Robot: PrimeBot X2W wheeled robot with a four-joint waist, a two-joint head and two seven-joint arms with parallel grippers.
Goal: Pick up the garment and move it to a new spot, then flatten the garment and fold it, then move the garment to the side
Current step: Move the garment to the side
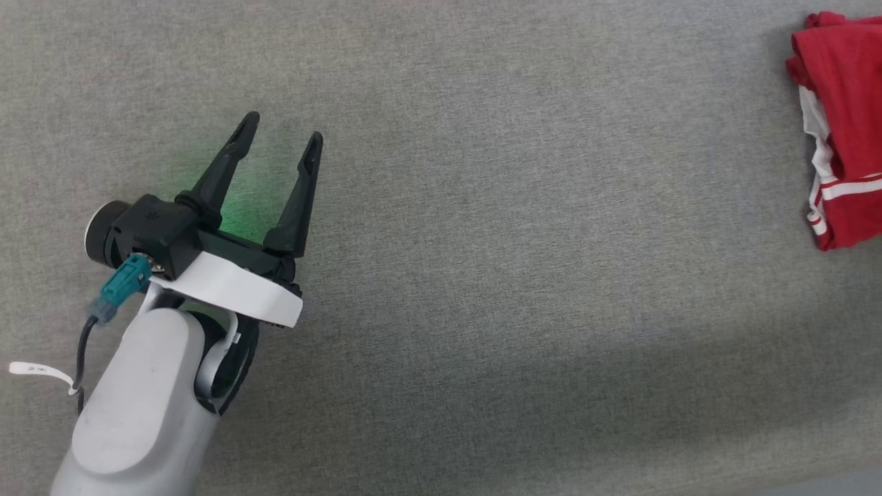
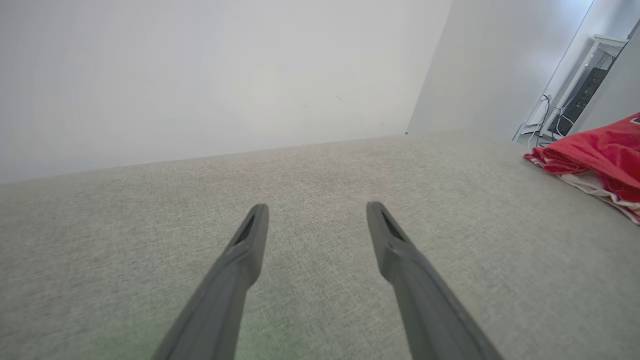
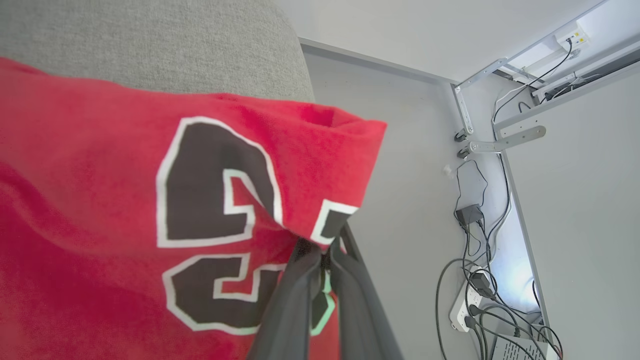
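The garment [image 1: 846,117] lies bunched at the far right edge of your head view on the grey fabric surface [image 1: 517,275]. There you get its red body and a white sleeve with red stripes, but no print.

The right wrist view gives you the print: large black numerals outlined in white across the red cloth [image 3: 100,165]. A 2 is readable, and the digit next to it is creased and looks like a 3. That view also shows you the right gripper [image 3: 324,245], its fingers pinched together on a fold of the jersey, with cables and a power strip [image 3: 472,300] beyond.

Your left gripper [image 1: 282,129] hovers spread wide and empty, well apart from the garment. Its wrist view [image 2: 317,207] catches the jersey [image 2: 595,150] only at the right edge. A white tag [image 1: 34,370] hangs on the left arm's cable, its writing too small to read.
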